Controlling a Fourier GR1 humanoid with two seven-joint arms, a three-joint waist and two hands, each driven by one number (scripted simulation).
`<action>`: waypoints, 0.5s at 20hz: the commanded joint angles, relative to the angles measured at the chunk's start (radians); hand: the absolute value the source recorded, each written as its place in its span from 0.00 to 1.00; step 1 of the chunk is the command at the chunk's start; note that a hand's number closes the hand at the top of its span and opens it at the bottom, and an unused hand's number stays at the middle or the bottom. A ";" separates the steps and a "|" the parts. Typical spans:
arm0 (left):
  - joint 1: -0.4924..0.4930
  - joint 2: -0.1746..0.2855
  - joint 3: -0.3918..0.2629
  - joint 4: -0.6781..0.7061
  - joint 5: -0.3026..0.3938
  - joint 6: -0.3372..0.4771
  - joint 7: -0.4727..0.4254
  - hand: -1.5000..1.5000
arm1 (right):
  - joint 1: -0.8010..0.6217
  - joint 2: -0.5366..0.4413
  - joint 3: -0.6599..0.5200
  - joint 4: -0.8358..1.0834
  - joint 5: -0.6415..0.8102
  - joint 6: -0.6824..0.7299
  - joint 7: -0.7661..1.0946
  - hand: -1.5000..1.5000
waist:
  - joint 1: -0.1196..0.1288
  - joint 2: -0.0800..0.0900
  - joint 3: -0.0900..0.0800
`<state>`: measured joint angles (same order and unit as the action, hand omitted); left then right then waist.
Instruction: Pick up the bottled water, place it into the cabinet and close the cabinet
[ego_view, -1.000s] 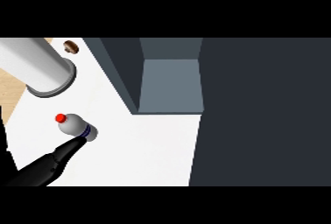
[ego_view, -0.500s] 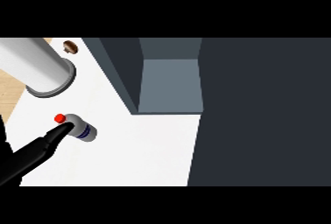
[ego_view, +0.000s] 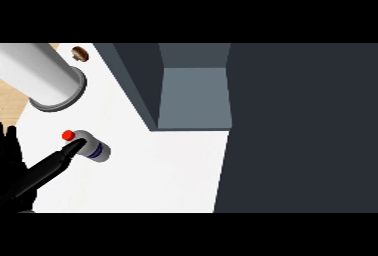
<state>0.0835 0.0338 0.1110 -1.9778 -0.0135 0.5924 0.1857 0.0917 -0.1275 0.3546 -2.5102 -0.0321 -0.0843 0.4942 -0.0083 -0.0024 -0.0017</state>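
Swinging up from below the bottle a second ago, the left hand (ego_view: 35, 176) is now reaching in from the lower left corner and showing one long, straight finger (ego_view: 68, 150) across the bottled water (ego_view: 94, 150), right at the neck under the red cap (ego_view: 68, 135). More fingers are poking up at the left edge, spread and straight, so the hand is staying open, not yet touching the bottle and not closing round anything. Meanwhile the bottle is standing upright on the white counter (ego_view: 162, 170) just where it was before, cap showing at its upper left, well apart from the cabinet (ego_view: 136, 85), whose grey open compartment (ego_view: 192, 97) is showing at top centre. A grey cylinder (ego_view: 44, 80) is sitting up-left of the bottle, and a wide dark panel (ego_view: 303, 125) is filling the right side.
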 joint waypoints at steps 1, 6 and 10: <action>-0.005 -0.032 -0.001 0.157 0.074 -0.017 -0.161 0.00 | -0.008 -0.009 -0.007 -0.153 -0.007 -0.008 0.075 0.00 | 0.001 0.002 0.000; -0.053 -0.001 0.120 0.336 0.169 -0.136 -0.271 0.00 | -0.016 0.005 0.062 -0.139 0.064 -0.036 0.074 0.00 | 0.000 0.001 0.000; -0.044 -0.033 0.099 0.473 0.205 -0.139 -0.427 0.00 | 0.046 -0.042 -0.017 -0.162 -0.040 0.020 0.033 0.00 | -0.003 0.002 0.001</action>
<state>0.0425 0.0199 0.2185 -1.6289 0.1484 0.4693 -0.1115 0.0821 -0.1433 0.3552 -2.5073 -0.0270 -0.0855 0.4847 -0.0104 -0.0012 -0.0012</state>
